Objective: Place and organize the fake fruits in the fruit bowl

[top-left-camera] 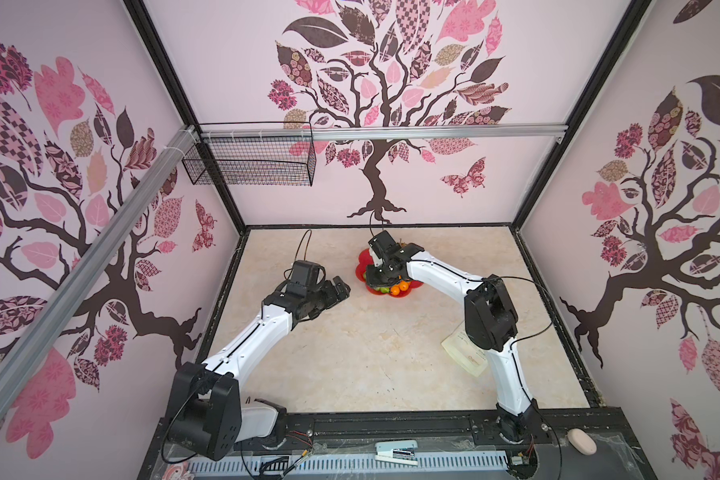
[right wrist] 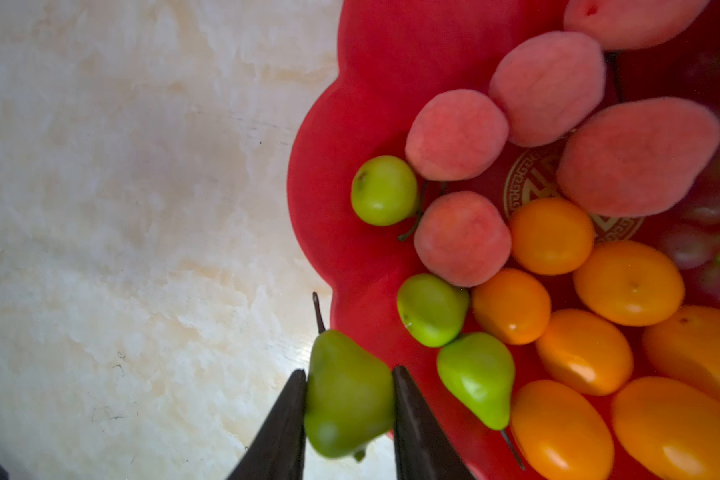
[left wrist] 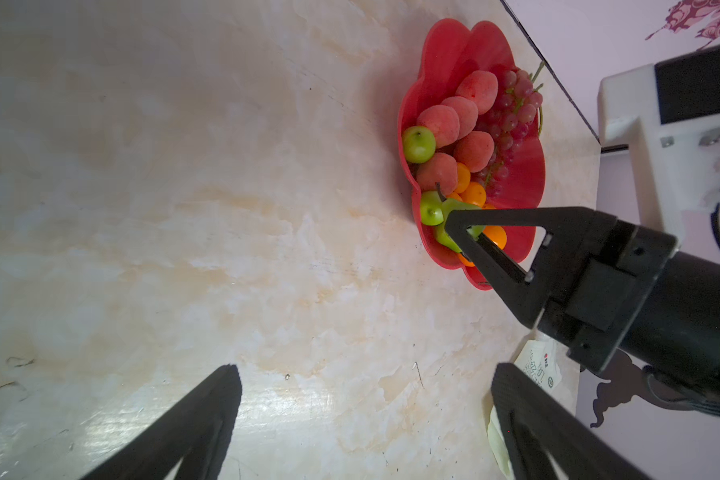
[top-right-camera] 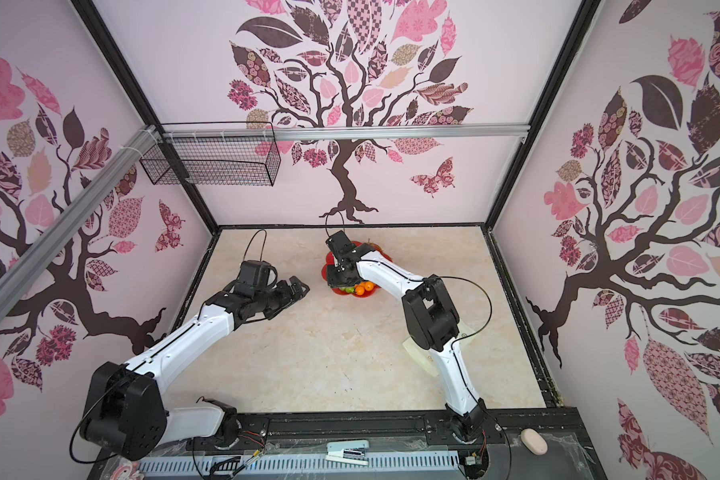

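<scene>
One green pear [right wrist: 346, 403] sat pinched in my right claw [right wrist: 348, 371], just at the rim of the red bowl [right wrist: 362, 83], near the middle of the frame in both top views. Peaches [right wrist: 456, 135], oranges [right wrist: 551, 235] and grapes [left wrist: 512, 112] lay inside it. My left claw [left wrist: 366, 370] hung spread above the bench [left wrist: 184, 208], left of the bowl.

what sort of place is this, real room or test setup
Most likely a robot test cell, not a real room: tree-print wall panels in a black frame, left arm and right arm mounted on a front rail, marble-look tabletop.
</scene>
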`<action>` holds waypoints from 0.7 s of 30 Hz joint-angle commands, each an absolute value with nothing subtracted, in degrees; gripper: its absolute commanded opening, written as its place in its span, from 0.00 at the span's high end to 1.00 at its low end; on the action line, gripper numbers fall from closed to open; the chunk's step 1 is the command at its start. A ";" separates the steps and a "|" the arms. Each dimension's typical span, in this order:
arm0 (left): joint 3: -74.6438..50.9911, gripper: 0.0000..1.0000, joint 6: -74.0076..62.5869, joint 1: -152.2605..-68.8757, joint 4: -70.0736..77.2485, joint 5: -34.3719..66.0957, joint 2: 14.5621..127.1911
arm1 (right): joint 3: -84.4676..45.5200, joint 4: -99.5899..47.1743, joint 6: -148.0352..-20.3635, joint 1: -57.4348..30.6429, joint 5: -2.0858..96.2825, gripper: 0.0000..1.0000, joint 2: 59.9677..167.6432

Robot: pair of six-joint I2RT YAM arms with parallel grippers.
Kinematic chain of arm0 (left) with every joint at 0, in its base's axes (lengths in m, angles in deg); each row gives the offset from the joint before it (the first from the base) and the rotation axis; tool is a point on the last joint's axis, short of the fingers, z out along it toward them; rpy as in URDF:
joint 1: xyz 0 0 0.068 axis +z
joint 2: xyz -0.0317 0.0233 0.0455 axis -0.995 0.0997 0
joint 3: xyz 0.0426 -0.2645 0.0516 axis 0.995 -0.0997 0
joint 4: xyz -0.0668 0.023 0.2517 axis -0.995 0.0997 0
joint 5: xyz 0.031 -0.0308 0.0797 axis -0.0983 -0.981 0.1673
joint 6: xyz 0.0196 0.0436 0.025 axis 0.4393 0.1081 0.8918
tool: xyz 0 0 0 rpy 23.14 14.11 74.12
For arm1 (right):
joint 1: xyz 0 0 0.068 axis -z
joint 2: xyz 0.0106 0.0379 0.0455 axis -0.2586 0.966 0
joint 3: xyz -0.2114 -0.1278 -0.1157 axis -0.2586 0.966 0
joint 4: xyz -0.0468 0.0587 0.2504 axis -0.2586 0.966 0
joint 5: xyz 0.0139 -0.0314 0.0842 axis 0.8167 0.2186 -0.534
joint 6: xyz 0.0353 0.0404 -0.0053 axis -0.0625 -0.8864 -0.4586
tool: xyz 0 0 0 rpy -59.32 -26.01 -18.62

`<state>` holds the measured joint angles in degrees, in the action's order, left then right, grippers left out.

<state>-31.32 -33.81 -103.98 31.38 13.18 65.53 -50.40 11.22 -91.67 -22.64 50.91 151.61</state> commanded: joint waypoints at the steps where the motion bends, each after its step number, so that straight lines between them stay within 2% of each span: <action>1: -27.98 0.02 -32.87 -105.27 29.22 13.91 66.80 | -50.47 10.71 -92.96 -22.19 50.13 0.66 149.08; 21: -29.20 0.02 -31.99 -105.53 28.95 13.63 67.65 | -58.85 13.58 -92.94 -20.61 48.82 0.65 158.97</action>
